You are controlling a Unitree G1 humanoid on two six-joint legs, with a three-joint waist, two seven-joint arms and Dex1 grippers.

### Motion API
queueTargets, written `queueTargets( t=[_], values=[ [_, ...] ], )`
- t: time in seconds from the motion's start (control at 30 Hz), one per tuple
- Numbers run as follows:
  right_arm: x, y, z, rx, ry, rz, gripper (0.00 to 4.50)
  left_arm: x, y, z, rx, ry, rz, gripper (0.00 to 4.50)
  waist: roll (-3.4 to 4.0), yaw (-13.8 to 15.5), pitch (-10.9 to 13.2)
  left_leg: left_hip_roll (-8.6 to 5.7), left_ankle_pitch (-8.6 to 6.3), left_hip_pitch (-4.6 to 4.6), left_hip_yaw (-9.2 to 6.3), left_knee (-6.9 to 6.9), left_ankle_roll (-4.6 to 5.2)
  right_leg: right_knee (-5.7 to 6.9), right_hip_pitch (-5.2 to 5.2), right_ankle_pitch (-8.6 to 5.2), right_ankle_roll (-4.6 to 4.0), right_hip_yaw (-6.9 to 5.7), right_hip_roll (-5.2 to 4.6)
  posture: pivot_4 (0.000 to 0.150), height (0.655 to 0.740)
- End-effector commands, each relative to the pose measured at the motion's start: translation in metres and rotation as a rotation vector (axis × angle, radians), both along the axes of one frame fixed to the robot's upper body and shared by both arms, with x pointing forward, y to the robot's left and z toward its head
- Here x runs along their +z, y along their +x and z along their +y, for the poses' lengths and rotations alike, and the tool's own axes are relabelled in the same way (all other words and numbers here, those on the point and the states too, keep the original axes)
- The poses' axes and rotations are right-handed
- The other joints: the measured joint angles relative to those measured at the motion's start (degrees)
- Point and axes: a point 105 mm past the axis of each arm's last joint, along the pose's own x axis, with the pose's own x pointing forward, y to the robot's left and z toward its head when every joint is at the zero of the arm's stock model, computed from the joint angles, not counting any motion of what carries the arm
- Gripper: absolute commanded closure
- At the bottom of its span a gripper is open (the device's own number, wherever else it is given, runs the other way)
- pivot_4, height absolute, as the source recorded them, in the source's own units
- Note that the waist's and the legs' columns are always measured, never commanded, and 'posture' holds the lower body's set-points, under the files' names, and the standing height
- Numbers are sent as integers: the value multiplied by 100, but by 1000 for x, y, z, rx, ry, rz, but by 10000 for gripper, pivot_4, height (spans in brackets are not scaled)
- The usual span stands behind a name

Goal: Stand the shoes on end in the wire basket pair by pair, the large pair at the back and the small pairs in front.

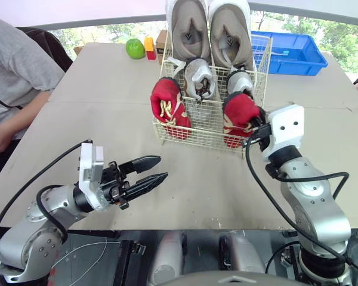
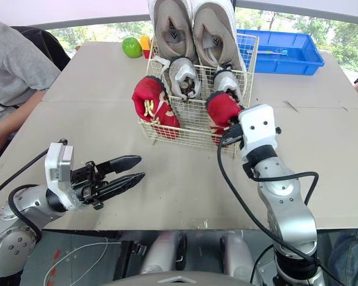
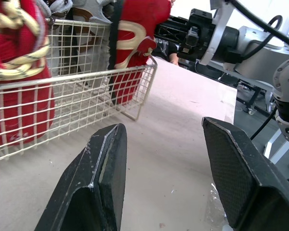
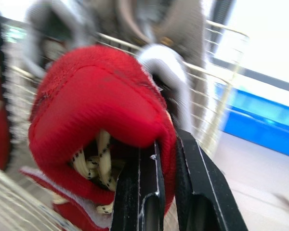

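The wire basket [image 1: 194,136] stands mid-table. A large grey pair [image 1: 191,30] stands on end at its back, and a small grey pair [image 1: 198,78] is in the middle. One red shoe [image 1: 170,107] stands at the front left. The other red shoe [image 1: 237,116] stands at the front right corner, and my right gripper [image 4: 167,149] is shut on its collar from the near side. My left gripper [image 1: 162,167] is open and holds nothing. It hovers low over the table, in front of the basket and to its left, pointing toward it.
A blue bin [image 1: 295,53] lies behind the basket to the right. A green apple [image 1: 135,48], a yellow-red item [image 1: 150,47] and a small box [image 1: 161,43] sit at the back left. A person [image 1: 12,71] sits at the left edge of the table.
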Motion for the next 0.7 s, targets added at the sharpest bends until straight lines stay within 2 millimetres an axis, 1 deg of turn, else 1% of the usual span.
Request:
queueTargets(
  t=[0.03, 0.1, 0.13, 0.2, 0.23, 0.27, 0.37, 0.43, 0.53, 0.6, 0.7],
  values=[
    [-8, 8, -26, -121, -3, 30, 44486, 4, -3, -5, -24, 12, -23, 17629, 0, -3, 0, 0, 0, 1, 0, 0, 0, 0, 0, 0, 0, 1, 0, 1500, 7400],
    [-8, 8, -25, -108, 44, 41, 44486, 4, -3, -5, -24, 11, -24, 17629, 0, -6, 0, 0, 0, 1, 1, 0, 0, 0, 0, 0, 1, 1, 0, 1500, 7400],
    [-7, 7, -15, -41, 102, 68, 44486, 4, -2, -5, -23, 10, -24, 17629, 0, -7, 0, 2, 0, 2, 1, 0, 0, 0, 0, 0, 0, 1, 1, 1500, 7400],
    [1, 1, 10, 101, 175, 104, 44486, 4, -1, -5, -24, 9, -24, 17629, 1, -21, 0, 4, 0, 2, 0, 0, 0, 1, 0, 0, 0, 1, 2, 1500, 7400],
    [4, -1, 18, 148, 195, 123, 44486, 4, -1, -6, -23, 7, -24, 17629, 1, -43, 0, 6, 0, 2, 0, 0, 0, 2, 0, 0, 1, 2, 4, 1500, 7400],
    [7, -2, 22, 168, 203, 137, 44486, 3, 0, -6, -22, 7, -24, 17629, 3, -74, 0, 8, 0, 2, 0, 0, 0, 4, 0, 0, 0, 2, 6, 1500, 7400],
    [14, -1, 27, 171, 239, 167, 44486, 1, 0, -7, -25, 4, -19, 17629, 10, -134, 5, 12, 0, -1, -2, -2, 1, 5, -1, 1, -1, -1, 6, 1500, 7400],
    [13, -2, 28, 163, 237, 200, 44486, -1, -1, -6, -25, 4, -18, 17629, 10, -150, 5, 11, 0, -3, -3, -8, 0, 3, -3, 1, -2, -2, 7, 1500, 7400],
    [-2, -1, 18, 75, 247, 286, 44486, -2, -2, -6, -23, 3, -19, 17629, 10, -152, 4, 11, 0, -3, -3, -20, 0, 0, -6, -1, -3, -5, 6, 1500, 7400],
    [-7, -2, 13, 32, 249, 317, 44486, -2, -3, -6, -22, 1, -18, 17629, 10, -153, 3, 11, 0, -1, -5, -23, 0, 0, -6, -3, -5, -6, 6, 1500, 7400],
    [10, -1, 14, 23, 334, 277, 44486, -3, -4, -5, -18, -1, -16, 17629, 11, -166, 4, 11, 0, -1, -3, -23, 0, -1, -6, -3, -6, -5, 2, 1500, 7400]
  ],
)
